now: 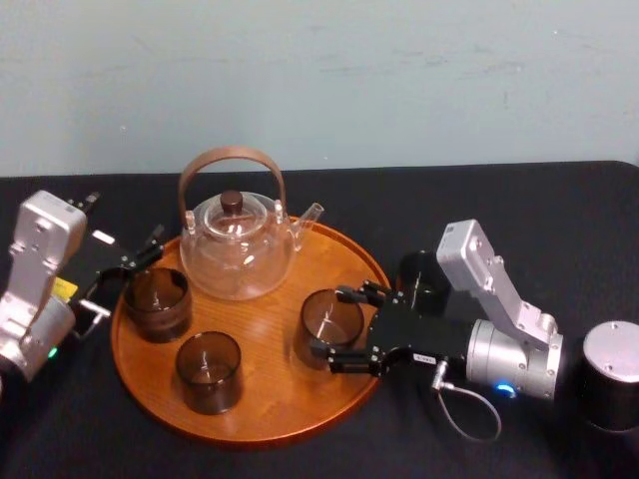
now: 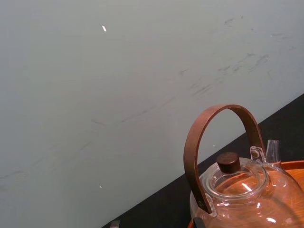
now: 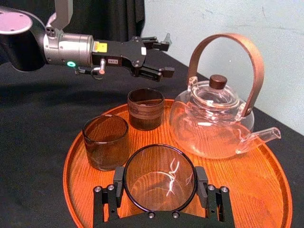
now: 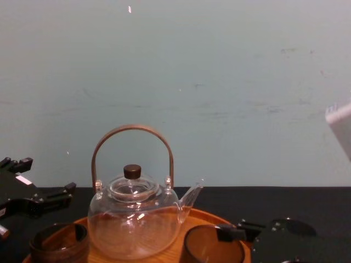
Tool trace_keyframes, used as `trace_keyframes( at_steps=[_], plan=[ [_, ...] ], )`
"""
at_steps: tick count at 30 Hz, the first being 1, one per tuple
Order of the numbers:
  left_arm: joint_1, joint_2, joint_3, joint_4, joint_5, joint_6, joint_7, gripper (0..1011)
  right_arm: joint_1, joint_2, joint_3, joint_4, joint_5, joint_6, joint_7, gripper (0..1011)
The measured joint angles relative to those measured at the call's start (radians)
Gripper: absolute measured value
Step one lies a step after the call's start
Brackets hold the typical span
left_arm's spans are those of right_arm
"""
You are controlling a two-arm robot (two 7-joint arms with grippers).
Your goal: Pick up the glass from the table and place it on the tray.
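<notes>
**Black-clothed worktop under a pale wall: the glass is at the tray's right side, in the right tool**

The glass [image 3: 160, 178] is a short, straight-walled tumbler of smoky tint, at the lower centre of the right wrist view and just right of centre in the head view. It is inside the rim of the tray [image 3: 266, 190]; I cannot tell whether its base is resting on the wood or is just above it. The right tool [image 1: 333, 323] pinches it, one pad on each opposite side of the wall.

I judge the glass light, stiff, smooth enough to slip and easily cracked. A gentle hold across the wall around mid-height suits it better than one at the thin lip. It is empty.

Two more tumblers stand on the tray, one at the left [image 1: 157, 302] and one at the lower left [image 1: 209, 371], both empty. A clear teapot [image 1: 238, 249] with a bent brown handle stands at the tray's far side with its lid on and looks empty. The left tool [image 3: 164, 58] hangs spread and empty at the upper centre of the right wrist view, above the far tumbler.

On the worktop [image 1: 519, 210], just beyond the tray's right rim, stands a dark cup-like thing [image 1: 423, 279] whose contents I cannot make out.
</notes>
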Motion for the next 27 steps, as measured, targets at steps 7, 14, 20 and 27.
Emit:
trace_keyframes(
  at_steps=[7, 14, 20, 27],
  plan=[
    [0.0, 0.0, 0.0, 0.0, 0.0, 0.0, 0.0, 1001, 0.005, -0.013, -0.008, 0.028, -0.011, -0.005, -0.001, 902],
    [0.0, 0.0, 0.0, 0.0, 0.0, 0.0, 0.0, 1001, 0.009, -0.024, -0.01, 0.048, -0.018, -0.006, -0.002, 902],
    [0.0, 0.0, 0.0, 0.0, 0.0, 0.0, 0.0, 1001, 0.012, -0.032, -0.014, 0.064, -0.026, -0.006, -0.002, 902],
    [0.0, 0.0, 0.0, 0.0, 0.0, 0.0, 0.0, 1001, 0.013, -0.037, -0.016, 0.078, -0.038, -0.004, -0.005, 902]
  ],
)
